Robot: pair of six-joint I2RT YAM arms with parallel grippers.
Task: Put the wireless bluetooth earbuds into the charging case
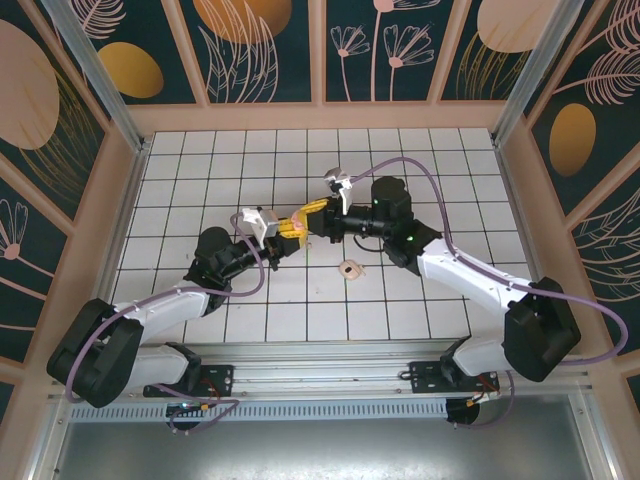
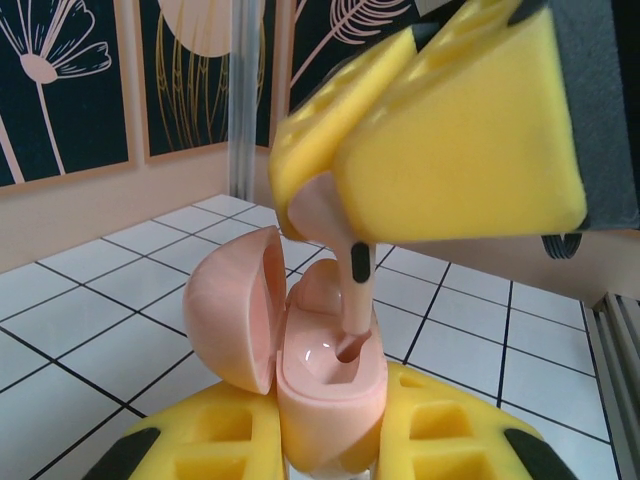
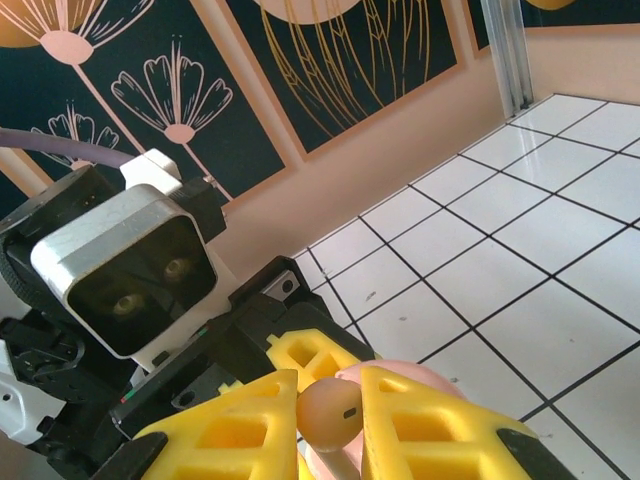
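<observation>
The salmon-pink charging case (image 2: 330, 395) stands open, its lid (image 2: 228, 310) swung to the left, and my left gripper (image 2: 330, 445) is shut on its base. My right gripper (image 3: 330, 425) is shut on the round head of one earbud (image 3: 328, 412). That earbud's stem (image 2: 357, 300) points down, its tip inside a slot of the case. A rounded pink shape (image 2: 322, 288) sits at the back of the case; I cannot tell what it is. From above, the left gripper (image 1: 283, 231) and right gripper (image 1: 306, 217) meet nose to nose over the middle of the table.
A cream ring-shaped piece with a dark centre (image 1: 350, 268) lies on the white tiled table (image 1: 200, 160) just in front of the grippers. Patterned walls (image 1: 330, 50) close in the back and sides. The left wrist's camera housing (image 3: 120, 280) is close to my right gripper.
</observation>
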